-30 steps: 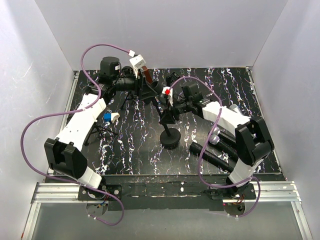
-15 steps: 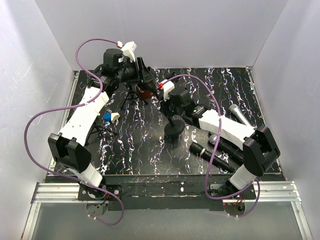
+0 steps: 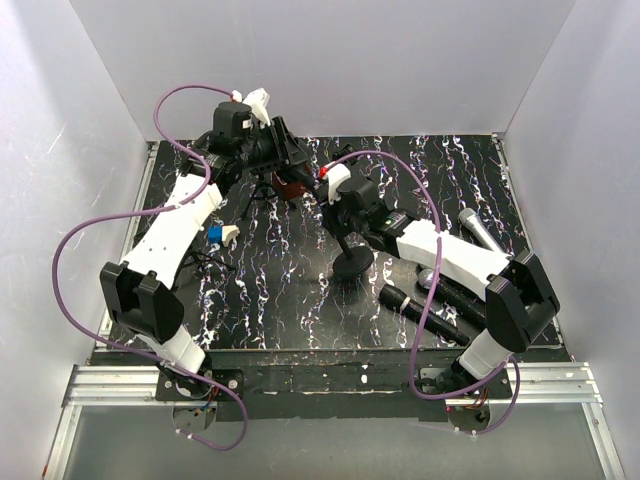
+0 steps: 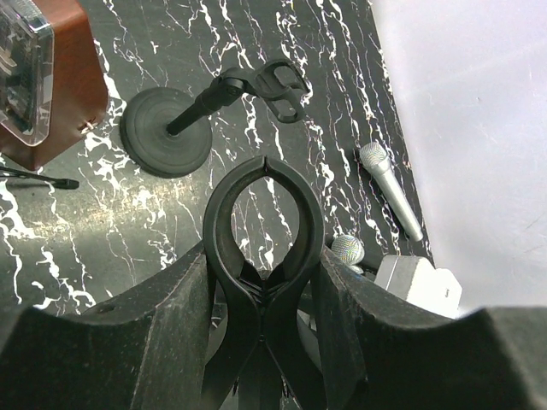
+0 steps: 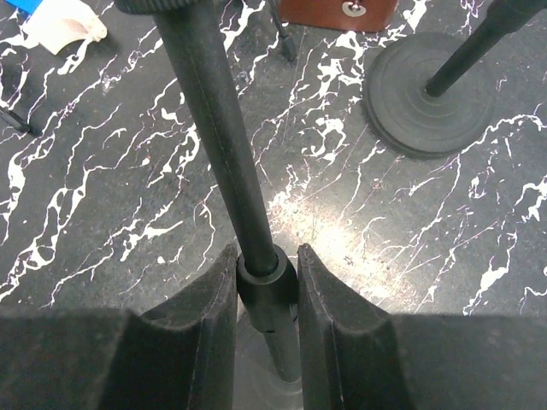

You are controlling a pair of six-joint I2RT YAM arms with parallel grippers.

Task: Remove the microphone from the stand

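A black microphone stand with a round base [image 3: 350,263] is held tilted over mid-table by both grippers. My right gripper [image 3: 345,222] is shut on its pole [image 5: 209,111] at a collar, and in the right wrist view the gripper [image 5: 267,256] has a finger pressed on each side. My left gripper [image 3: 287,152] is raised at the back. In the left wrist view it [image 4: 265,256] is shut on a black loop-shaped clip [image 4: 224,222] that holds nothing. Four microphones lie on the table at the right: a black one [image 3: 422,315], a silver one [image 3: 480,230] [image 4: 389,192] and two between them [image 3: 440,285].
A second round-based stand [image 4: 167,132] [image 5: 427,94] with an empty clip [image 4: 278,85] stands beside a brown box [image 3: 292,186] [image 4: 51,77]. A blue and white piece [image 3: 222,235] [image 5: 60,21] and thin tripod legs [image 3: 190,262] lie at the left. White walls enclose the table.
My right arm has moved its gripper slightly toward the back wall. My left gripper has moved toward the back wall. The stand base has shifted slightly.
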